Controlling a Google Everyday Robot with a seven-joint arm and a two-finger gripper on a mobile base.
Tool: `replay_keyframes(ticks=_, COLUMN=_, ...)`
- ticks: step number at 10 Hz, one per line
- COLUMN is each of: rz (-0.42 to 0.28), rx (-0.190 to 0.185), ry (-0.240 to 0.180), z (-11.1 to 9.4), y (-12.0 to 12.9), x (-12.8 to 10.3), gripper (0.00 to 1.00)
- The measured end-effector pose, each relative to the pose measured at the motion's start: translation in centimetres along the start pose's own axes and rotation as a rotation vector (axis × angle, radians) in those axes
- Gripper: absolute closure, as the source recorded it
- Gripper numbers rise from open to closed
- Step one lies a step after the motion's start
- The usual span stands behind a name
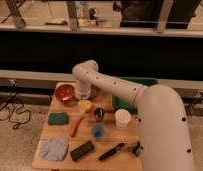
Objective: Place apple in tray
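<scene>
Apple (85,106), small and yellowish, is sitting on the wooden table (45,136) directly beneath the gripper (84,99), right at its fingertips. Whether the fingers are touching the fruit cannot be told. The gripper is pointing straight down from the white arm (115,87), and its jaws are standing spread wide.

Just behind the gripper and to its view-left, a red bowl (64,92) is resting on the table. A purple bowl (94,92) is peeking out close behind the gripper on the other side. Further to view-right of the gripper, the green tray (145,81) is lying at the table's back corner, partly hidden by the arm and apart from the apple.

In front of the gripper, toward the camera, an orange carrot (76,125) is lying at a slant, with a green sponge (58,118) beside it on the view-left. A small metal cup (99,114) is standing just front-right of the gripper, and a white cup (123,118) is standing beyond that. Nearer the table's front edge, a blue cup (98,131), a blue cloth (54,149), a black block (82,150) and a black-handled tool (111,151) are lying well clear of the gripper.
</scene>
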Motion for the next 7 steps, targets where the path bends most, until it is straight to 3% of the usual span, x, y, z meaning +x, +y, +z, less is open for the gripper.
replay_keyframes(ticks=7, rz=0.030, rx=-0.016, ry=0.025, z=0.9, y=-0.2, x=1.8, gripper=0.20)
